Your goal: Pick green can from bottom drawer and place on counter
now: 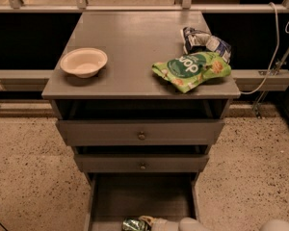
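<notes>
Where the bottom drawer (142,196) stands open at the lower centre of the frame, the green can (134,224) lies on its floor at the bottom edge. The gripper (147,220) is close against the can's right side; whether it grips the can cannot be told. On the counter (135,42), a bowl (84,61) sits at left and a green snack bag (191,70) at right.

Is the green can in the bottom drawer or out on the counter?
In: the green can sits at the front of the bottom drawer, with the gripper beside it.
</notes>
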Controlling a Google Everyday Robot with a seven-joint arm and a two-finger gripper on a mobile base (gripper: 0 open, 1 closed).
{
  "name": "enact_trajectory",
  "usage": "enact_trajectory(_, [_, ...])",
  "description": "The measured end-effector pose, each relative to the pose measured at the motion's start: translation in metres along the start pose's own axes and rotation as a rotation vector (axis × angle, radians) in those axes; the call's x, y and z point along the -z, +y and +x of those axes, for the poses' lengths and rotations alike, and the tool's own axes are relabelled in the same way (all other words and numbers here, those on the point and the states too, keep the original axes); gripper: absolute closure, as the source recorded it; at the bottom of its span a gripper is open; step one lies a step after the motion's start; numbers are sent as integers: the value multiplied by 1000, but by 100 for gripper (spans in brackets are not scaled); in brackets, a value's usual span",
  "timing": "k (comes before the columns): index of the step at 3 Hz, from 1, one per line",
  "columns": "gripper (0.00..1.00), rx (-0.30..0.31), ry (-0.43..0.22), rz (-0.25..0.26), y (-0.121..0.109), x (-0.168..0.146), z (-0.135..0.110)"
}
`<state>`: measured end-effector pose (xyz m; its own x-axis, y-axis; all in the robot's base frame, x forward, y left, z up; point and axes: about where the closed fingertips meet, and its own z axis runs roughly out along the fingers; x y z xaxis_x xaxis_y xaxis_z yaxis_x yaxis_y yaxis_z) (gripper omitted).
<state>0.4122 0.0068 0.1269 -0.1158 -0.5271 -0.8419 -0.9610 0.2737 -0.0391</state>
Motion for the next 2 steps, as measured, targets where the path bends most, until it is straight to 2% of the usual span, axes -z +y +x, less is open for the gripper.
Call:
enact_trajectory(1, [100, 7, -11, 3, -2, 3, -4])
enact_trajectory(2, [100, 98, -155, 40, -20, 39, -51])
